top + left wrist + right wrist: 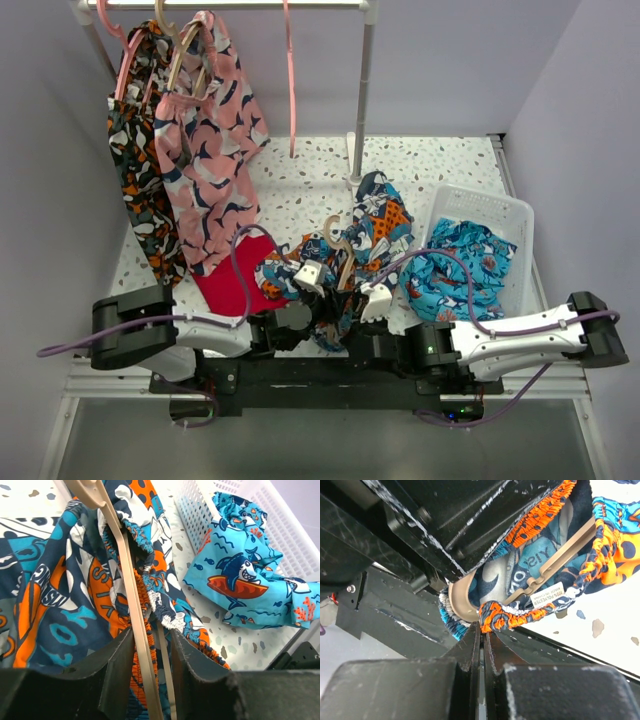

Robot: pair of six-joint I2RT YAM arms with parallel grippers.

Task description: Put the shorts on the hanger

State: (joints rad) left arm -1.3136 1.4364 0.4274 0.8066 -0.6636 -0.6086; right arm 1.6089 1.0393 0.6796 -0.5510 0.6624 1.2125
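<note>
Left tool (pixel 152 645) is part open around the slim beige hanger (pixel 125 570); right tool (pixel 482 632) pinches the ruffled elastic waistband (pixel 520 616) of the boldly printed shorts (pixel 55 610) draped around it.

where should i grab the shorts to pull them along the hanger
Pinch the gathered elastic waistband of the shorts, where it bunches by the rounded end of the hanger. Come from the near edge, as the right pincer does. That ridge is thick and firm; the rest is loose cloth.

Pale lilac walls (pixel 450 60), speckled white table (pixel 310 190)
</note>
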